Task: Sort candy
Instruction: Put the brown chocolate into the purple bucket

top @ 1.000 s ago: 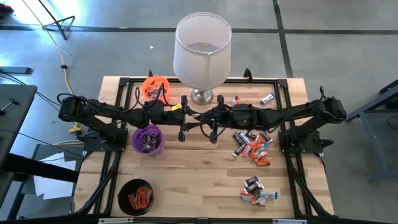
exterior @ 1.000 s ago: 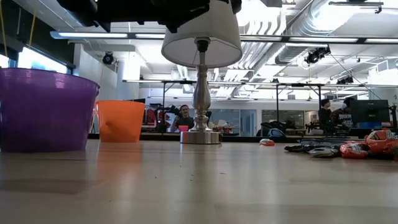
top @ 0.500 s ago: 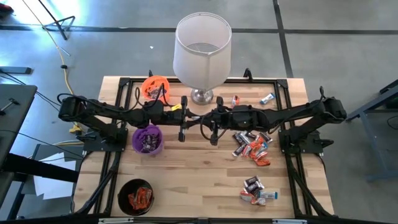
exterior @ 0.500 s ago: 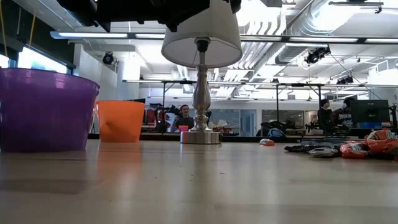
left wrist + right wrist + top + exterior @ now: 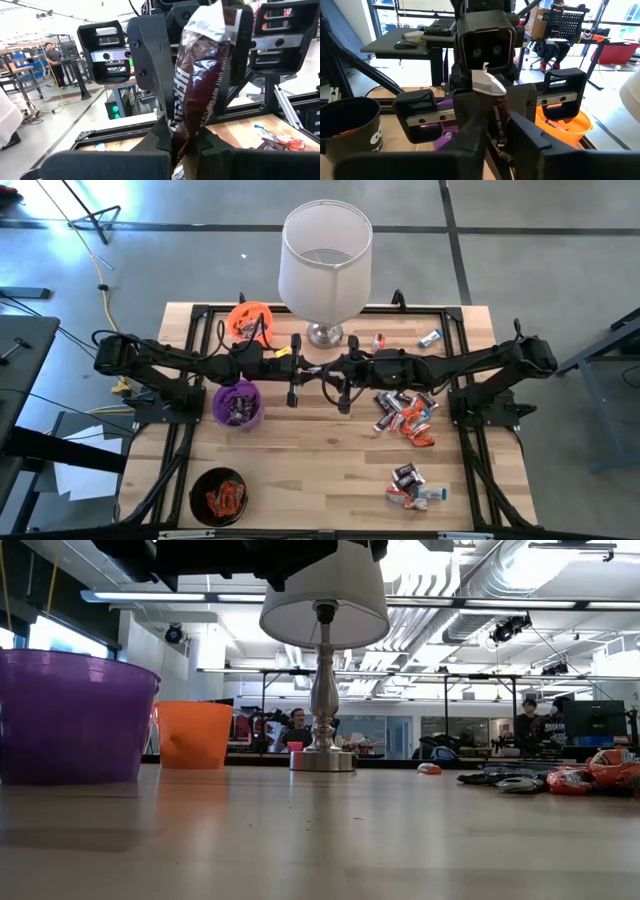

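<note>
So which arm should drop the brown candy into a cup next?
Left: the left pincer is shut on the brown candy, and the purple cup holding dark candies sits on its side.

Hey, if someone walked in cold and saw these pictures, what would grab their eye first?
A big white lamp at the table's far edge. In front of it the two grippers meet mid-table, the left gripper shut on a brown candy that the right gripper also flanks. Loose candies lie to the right.
</note>
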`<move>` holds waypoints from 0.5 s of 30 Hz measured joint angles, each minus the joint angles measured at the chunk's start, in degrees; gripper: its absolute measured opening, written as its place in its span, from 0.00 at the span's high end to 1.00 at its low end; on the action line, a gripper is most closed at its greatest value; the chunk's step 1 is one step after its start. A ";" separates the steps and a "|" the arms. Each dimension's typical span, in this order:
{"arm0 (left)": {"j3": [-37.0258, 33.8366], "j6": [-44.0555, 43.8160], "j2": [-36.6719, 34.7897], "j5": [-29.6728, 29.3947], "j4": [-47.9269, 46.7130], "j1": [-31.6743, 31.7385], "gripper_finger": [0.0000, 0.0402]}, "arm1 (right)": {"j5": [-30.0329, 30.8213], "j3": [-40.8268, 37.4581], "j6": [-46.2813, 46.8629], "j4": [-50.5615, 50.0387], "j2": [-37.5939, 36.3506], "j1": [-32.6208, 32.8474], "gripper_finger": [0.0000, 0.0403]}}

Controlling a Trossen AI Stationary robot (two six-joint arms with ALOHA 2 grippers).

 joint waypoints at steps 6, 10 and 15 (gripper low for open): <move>0.03 -0.15 0.00 0.00 0.01 -0.04 1.00 | 0.78 0.00 -0.46 -0.02 0.00 0.02 0.67; 0.03 -2.42 -0.53 -0.02 -0.80 -0.04 1.00 | 4.50 0.00 -0.63 -1.87 -0.69 0.02 0.63; 0.08 -2.63 -3.98 -2.56 -7.02 -0.04 1.00 | 6.93 0.00 1.05 -8.16 -4.85 0.41 0.63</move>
